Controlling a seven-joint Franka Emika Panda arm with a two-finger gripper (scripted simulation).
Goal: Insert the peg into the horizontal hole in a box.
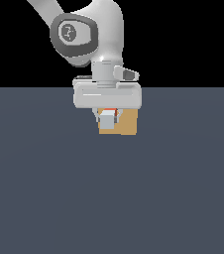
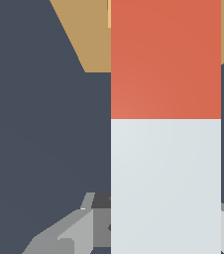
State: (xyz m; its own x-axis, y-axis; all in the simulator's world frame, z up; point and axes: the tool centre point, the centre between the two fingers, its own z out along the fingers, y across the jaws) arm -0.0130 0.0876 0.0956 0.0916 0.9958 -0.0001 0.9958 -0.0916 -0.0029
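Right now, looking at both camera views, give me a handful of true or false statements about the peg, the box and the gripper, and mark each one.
1. The gripper holds the peg. True.
2. The peg lies loose on the floor, away from the arm. False: it sits between the fingers.
3. The peg's red-orange end points toward the box. True.
4. The box is blue. False: it is tan.
5. The hole is plainly visible. False: the peg and gripper cover that face.
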